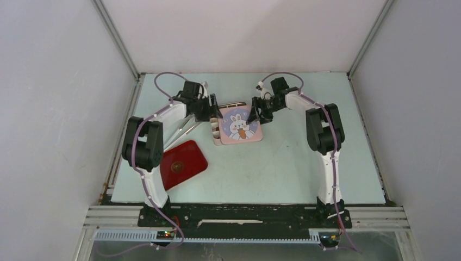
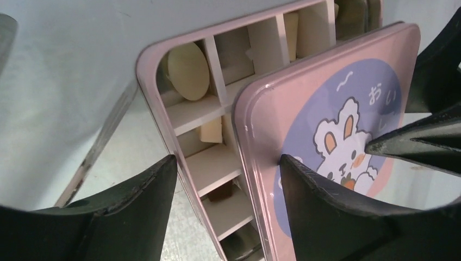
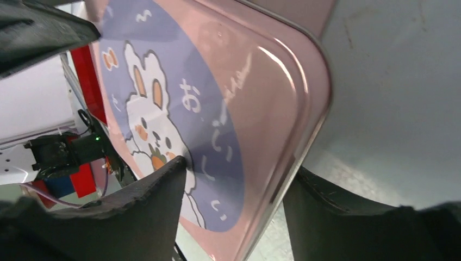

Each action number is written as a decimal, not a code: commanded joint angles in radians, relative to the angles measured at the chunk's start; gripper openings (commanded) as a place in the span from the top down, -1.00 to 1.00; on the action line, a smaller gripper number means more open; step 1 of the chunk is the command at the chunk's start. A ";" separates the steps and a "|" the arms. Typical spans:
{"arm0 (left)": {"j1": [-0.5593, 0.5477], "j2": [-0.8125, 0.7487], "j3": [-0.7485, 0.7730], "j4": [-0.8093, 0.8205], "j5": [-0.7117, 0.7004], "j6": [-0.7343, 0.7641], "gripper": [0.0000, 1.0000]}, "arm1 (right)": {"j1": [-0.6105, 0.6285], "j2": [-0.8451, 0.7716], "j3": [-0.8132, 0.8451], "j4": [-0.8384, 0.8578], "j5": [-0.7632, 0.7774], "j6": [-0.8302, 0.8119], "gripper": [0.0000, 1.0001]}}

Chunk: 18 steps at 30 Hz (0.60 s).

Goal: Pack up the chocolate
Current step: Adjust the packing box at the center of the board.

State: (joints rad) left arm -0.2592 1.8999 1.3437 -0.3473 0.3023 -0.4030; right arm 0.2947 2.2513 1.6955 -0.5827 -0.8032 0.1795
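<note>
The left pincer [image 2: 228, 160] looms closest, its dark fingers [image 2: 130, 212] spread wide: one outside the wall of a pink tin [image 2: 149, 92], the other over its lid [image 2: 304, 109]. Between them lies the chocolate [image 2: 187, 70], inside the tin's divided cells: a cream round piece in the corner cell, a cream block in a cell beside it, a dark brown piece [image 2: 220, 191] further along. The bunny-printed lid lies askew over the tin, leaving cells uncovered along two sides. The right pincer [image 3: 235, 174] straddles the lid's opposite rim, one finger on the printed face; whether it clamps cannot be told. Both arms reach forward, wrists turned inward to the tin on the bench [image 1: 282, 168]. A red tray [image 1: 182, 163] lies beside the left arm.
</note>
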 commanded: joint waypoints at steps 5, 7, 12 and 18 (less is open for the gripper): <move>-0.032 -0.020 -0.055 0.051 0.141 -0.053 -0.40 | 0.028 0.001 0.008 0.018 -0.081 0.013 -0.10; -0.060 -0.025 -0.063 0.058 0.162 -0.053 -0.39 | 0.025 -0.038 -0.035 0.037 -0.080 0.025 -0.09; -0.142 -0.049 -0.087 0.071 0.204 -0.068 -0.37 | 0.001 -0.164 -0.178 0.080 -0.050 0.083 -0.10; -0.166 -0.111 -0.177 0.093 0.228 -0.116 -0.32 | -0.030 -0.319 -0.346 0.123 0.030 0.137 -0.14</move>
State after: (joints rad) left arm -0.3805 1.8656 1.2411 -0.2741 0.3904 -0.4519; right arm 0.2573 2.0548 1.3975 -0.5369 -0.7963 0.2642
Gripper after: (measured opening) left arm 0.670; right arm 0.565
